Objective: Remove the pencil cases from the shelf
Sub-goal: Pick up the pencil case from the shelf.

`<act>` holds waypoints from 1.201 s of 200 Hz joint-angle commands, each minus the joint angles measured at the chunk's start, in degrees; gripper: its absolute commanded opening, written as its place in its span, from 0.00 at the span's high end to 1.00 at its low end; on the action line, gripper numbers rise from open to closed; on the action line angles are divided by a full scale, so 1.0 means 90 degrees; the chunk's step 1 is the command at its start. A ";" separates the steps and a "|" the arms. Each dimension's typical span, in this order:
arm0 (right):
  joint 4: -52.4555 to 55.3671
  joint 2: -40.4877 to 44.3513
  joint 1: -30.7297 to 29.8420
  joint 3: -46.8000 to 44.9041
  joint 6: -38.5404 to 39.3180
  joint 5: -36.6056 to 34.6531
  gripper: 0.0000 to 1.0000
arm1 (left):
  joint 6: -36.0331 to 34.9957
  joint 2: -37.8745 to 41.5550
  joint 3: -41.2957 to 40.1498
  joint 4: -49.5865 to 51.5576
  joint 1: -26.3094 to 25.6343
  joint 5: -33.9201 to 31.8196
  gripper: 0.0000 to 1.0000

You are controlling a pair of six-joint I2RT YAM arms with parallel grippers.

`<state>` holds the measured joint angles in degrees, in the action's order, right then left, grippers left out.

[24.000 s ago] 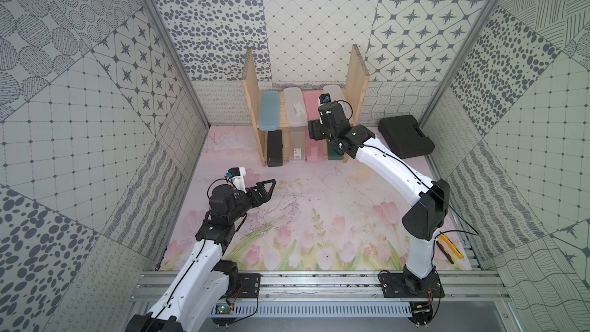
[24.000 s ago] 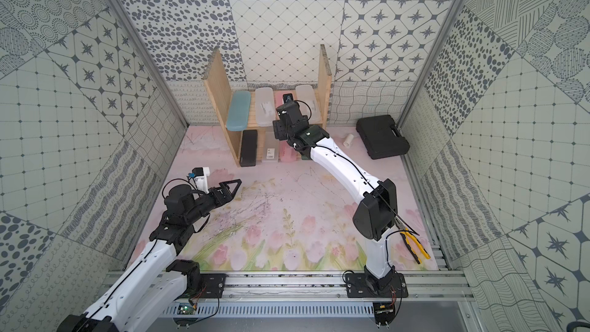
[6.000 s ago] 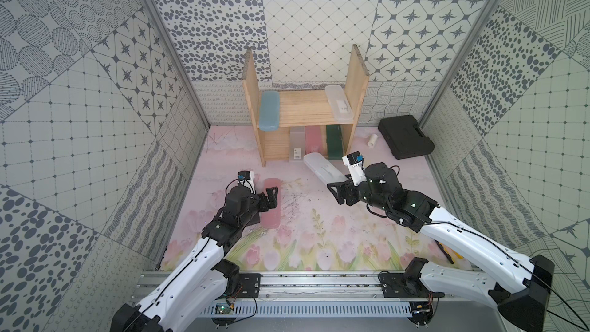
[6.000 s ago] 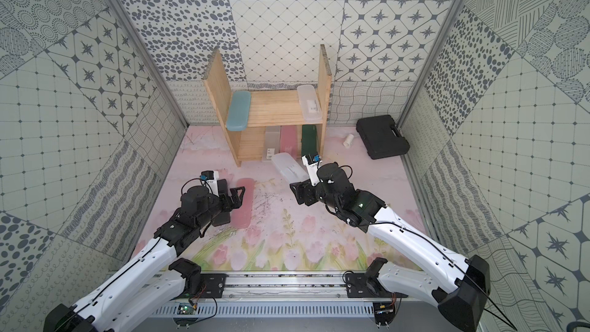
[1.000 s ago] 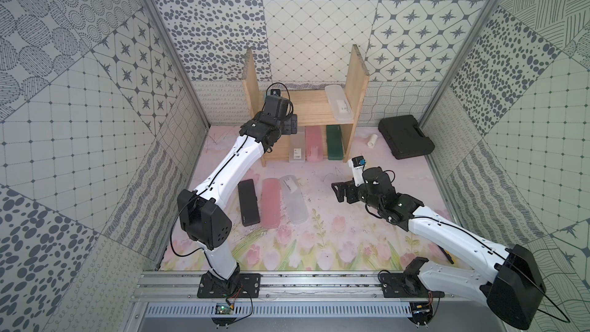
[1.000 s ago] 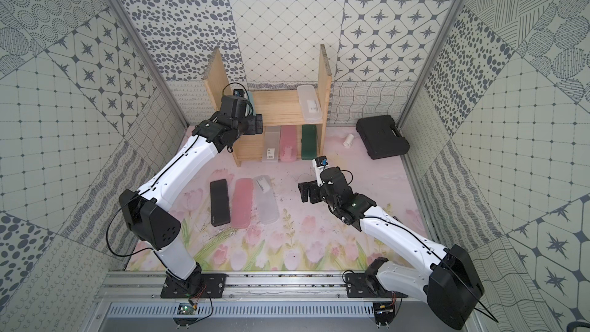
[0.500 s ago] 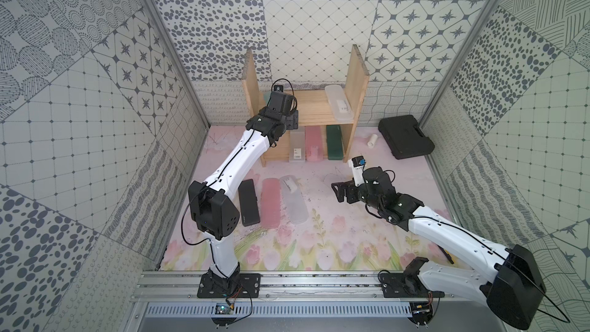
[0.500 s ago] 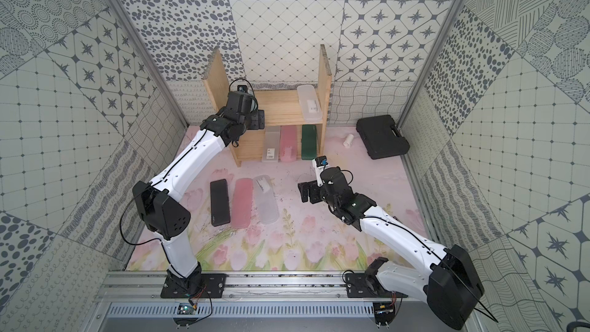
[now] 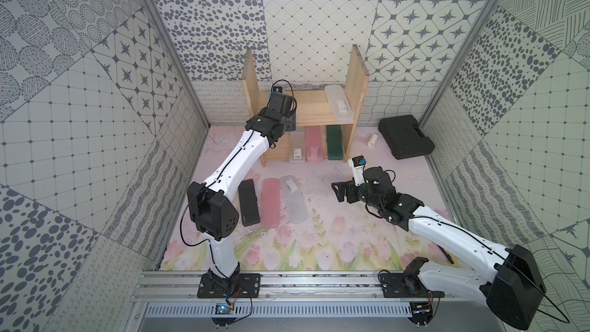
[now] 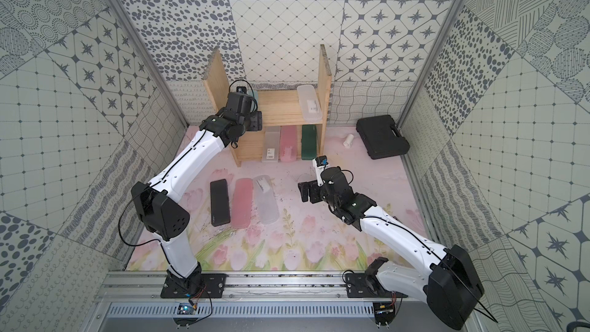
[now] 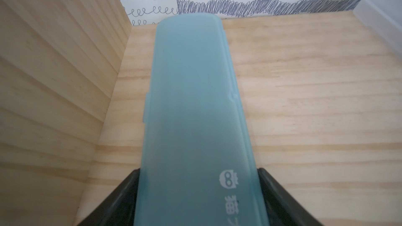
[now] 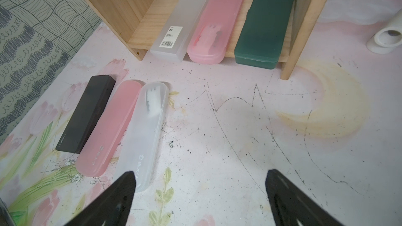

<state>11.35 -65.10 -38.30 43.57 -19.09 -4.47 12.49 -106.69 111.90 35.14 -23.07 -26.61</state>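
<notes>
Left wrist view: the left end effector (image 11: 198,170) is clamped across the blue pencil case (image 11: 191,105). The case lies flat on the upper board of the shelf (image 11: 304,105), upper centre in both top views. Its long axis runs front to back, rounded end toward the wall. The right end effector (image 12: 200,171) is spread apart above the tabletop (image 12: 239,127).

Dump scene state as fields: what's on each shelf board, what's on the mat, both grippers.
upper board: blue pencil case, upper frosted case
lower board: barcoded frosted case, pink case, dark green case
mat: black case, second pink case, rounded frosted case
left gripper: jaws against both sides of blue pencil case
right gripper: open, empty, above bare mat
off shelf: three of eight cases
</notes>
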 commanded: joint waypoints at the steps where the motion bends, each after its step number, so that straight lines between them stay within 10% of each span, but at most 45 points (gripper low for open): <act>1: -0.0275 0.0119 0.0035 -0.0099 -0.0076 0.0038 0.02 | 0.0194 0.0172 -0.0122 0.0350 -0.0002 0.0113 0.24; 134: -0.0272 0.0352 0.0129 -0.0185 -0.0059 -0.0245 0.02 | 0.0477 0.2802 -0.2614 -0.0588 -0.0809 0.0416 0.33; 240: -0.0266 0.0909 0.0233 -0.0484 -0.0038 -0.1559 0.02 | 0.1557 0.4745 -0.5387 -0.0854 -0.2719 -0.0117 0.34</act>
<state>11.14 -58.54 -36.58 40.10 -19.29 -14.04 20.36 -66.50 69.58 32.91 -41.63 -24.21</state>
